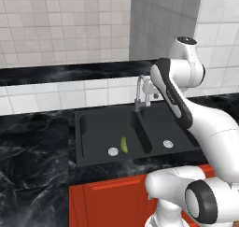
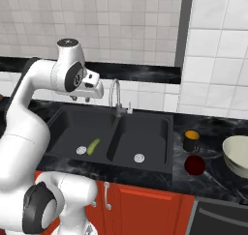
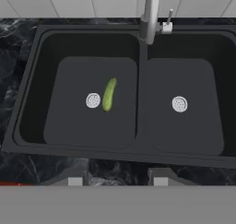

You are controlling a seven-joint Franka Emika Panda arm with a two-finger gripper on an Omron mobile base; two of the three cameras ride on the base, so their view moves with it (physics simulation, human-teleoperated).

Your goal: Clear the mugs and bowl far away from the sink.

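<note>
Black marble counter (image 1: 32, 146) — black sink (image 3: 143, 140)

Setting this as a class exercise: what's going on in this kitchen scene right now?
The white robot arm's gripper hangs above the black double-basin sink, holding nothing. A small green cucumber-like vegetable lies in the left basin beside its drain. To the sink's right, on the black marble counter, the black mug with orange inside, a red mug and the cream bowl stand untouched.
</note>
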